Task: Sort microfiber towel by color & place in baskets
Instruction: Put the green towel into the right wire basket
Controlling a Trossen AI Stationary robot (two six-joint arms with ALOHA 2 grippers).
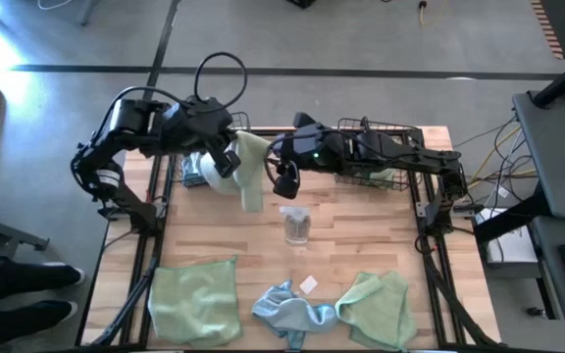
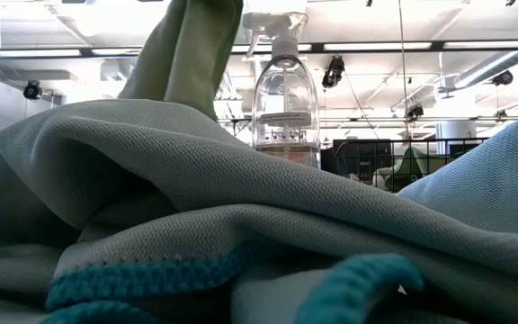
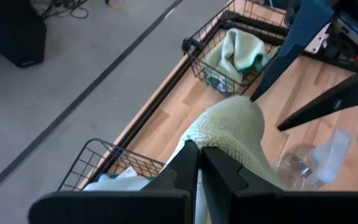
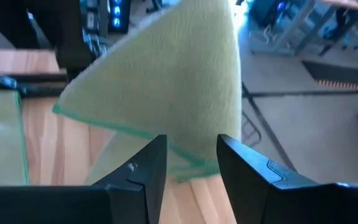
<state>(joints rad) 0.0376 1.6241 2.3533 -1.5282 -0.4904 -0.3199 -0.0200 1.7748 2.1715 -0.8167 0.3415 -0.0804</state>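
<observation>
My left gripper (image 1: 228, 161) (image 3: 199, 163) is shut on a pale green microfiber towel (image 1: 250, 169) (image 3: 232, 127) held up beside the far-left basket (image 1: 196, 169) (image 3: 107, 163), which holds a light blue towel. My right gripper (image 1: 284, 180) (image 4: 191, 163) is open just right of this hanging towel (image 4: 166, 81); its green hem shows ahead between the fingers. The far-right basket (image 1: 381, 147) (image 3: 219, 59) holds a green towel. Two green towels (image 1: 194, 299) (image 1: 376, 309) and a blue one (image 1: 287, 309) lie at the near edge. My left gripper pinches the pale green towel between its two fingers (image 3: 182, 171) at a bunched upper part (image 3: 211, 138), several layers gathered. The towel is lifted clear and hangs slack below the fingers, as the low view shows (image 2: 187, 54).
A clear spray bottle (image 1: 296, 226) (image 2: 286, 99) stands mid-table, near side of both grippers. A small white tag (image 1: 308, 285) lies by the blue towel. The near towels fill the low view's foreground (image 2: 241, 243). Bare wood lies between the bottle and the baskets.
</observation>
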